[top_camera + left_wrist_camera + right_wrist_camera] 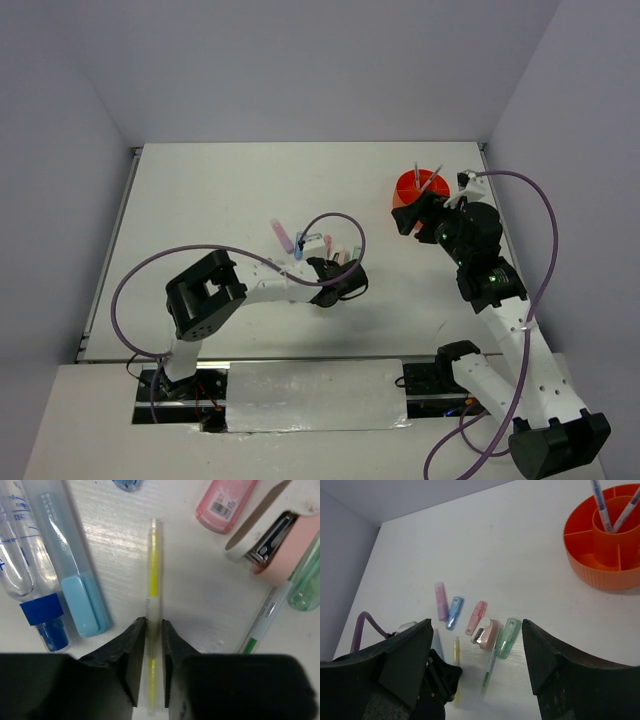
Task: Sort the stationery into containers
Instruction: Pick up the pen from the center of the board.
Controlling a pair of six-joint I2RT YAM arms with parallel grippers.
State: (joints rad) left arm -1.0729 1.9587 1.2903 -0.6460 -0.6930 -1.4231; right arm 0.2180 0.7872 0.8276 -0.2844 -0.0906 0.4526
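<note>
My left gripper (153, 630) is low on the table, its jaws shut on a thin yellow pen (153, 560) that lies flat; the pen also shows in the right wrist view (455, 650). In the top view this gripper (322, 267) sits at the near edge of the stationery cluster. The round orange organiser (420, 188) stands at the back right, with two pens (602, 505) upright in its central ring. My right gripper (476, 625) is open and empty, held high just in front of the organiser (600, 575).
Around the yellow pen lie a blue-and-clear piece (30, 580), a light blue stick (70, 565), a pink stick (225, 505), a pink-and-white stapler-like piece (280, 540), a green pen (262, 622) and a green stick (307, 585). A purple-pink stick (441, 601) and a blue stick (454, 613) lie farther back.
</note>
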